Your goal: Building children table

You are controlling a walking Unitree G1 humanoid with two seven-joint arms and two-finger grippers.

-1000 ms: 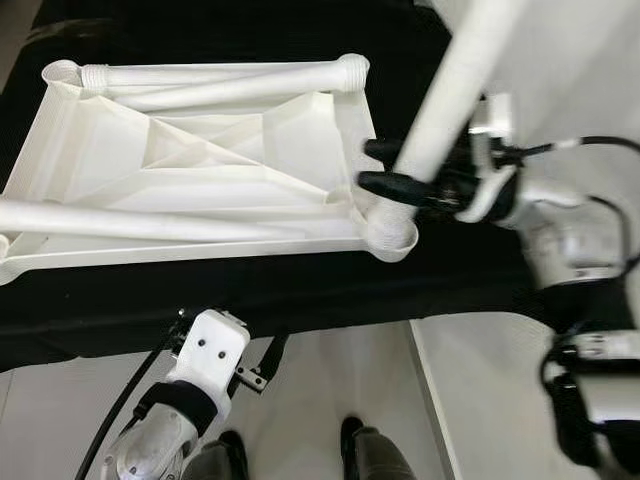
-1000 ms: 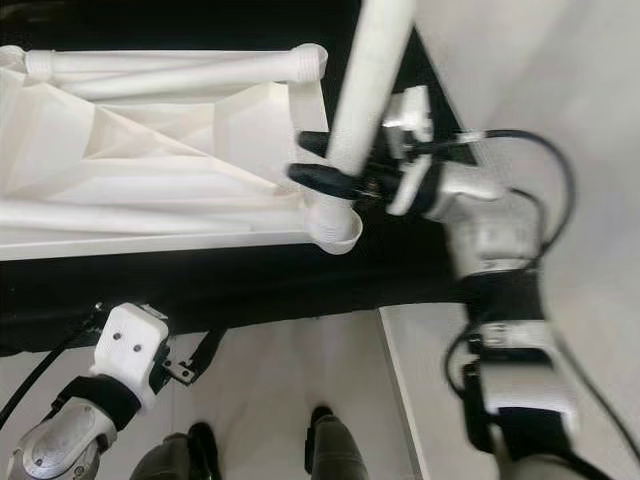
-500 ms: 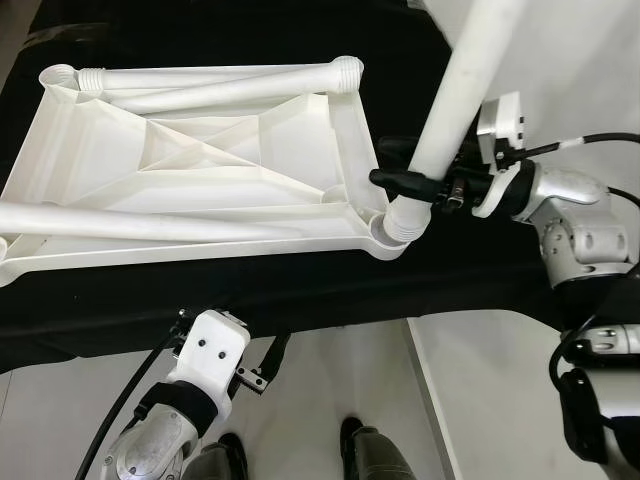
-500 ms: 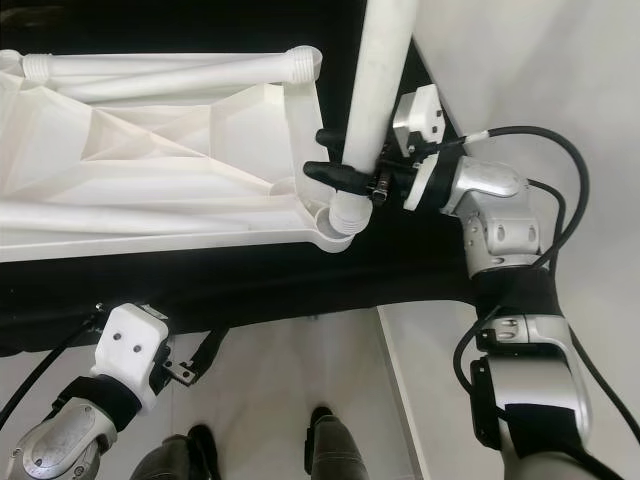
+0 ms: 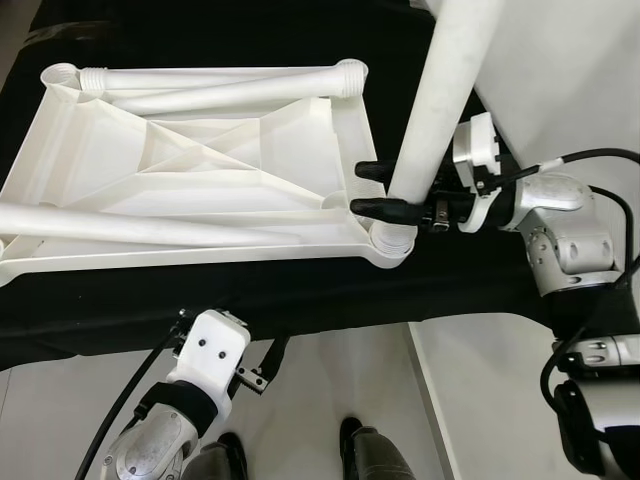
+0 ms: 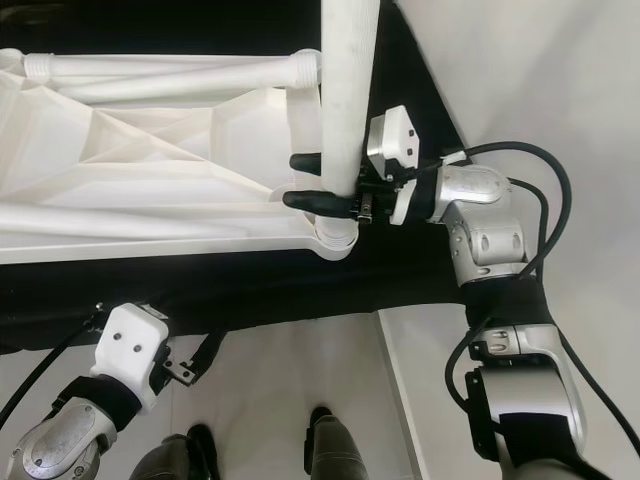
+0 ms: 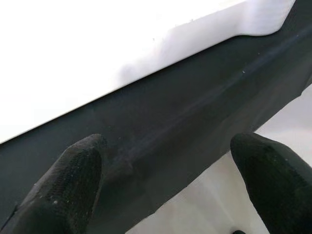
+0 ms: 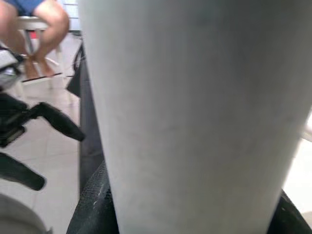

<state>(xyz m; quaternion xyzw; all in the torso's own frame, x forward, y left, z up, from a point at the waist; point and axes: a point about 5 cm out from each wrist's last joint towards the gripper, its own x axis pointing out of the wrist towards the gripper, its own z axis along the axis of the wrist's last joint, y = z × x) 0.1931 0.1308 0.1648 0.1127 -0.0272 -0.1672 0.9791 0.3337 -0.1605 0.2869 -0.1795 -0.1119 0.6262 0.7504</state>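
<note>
Currently a long white plastic table leg (image 5: 440,90) is grasped by the right end effector (image 5: 385,190), its foot seated in the corner socket (image 5: 392,238) of the upturned white ribbed tabletop (image 5: 190,180) lying on the black-draped counter (image 5: 300,290). Fastening seems underway; twisting is probably required next. The left end effector (image 7: 165,190) is held released below the counter edge.

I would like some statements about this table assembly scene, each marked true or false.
1. The right gripper is shut on the white leg. True.
2. That leg's lower end is at the corner socket of the tabletop. True.
3. The left gripper holds a leg. False: it is open near the black surface.
4. The tabletop lies on a wooden floor. False: it lies on the black surface.
</note>
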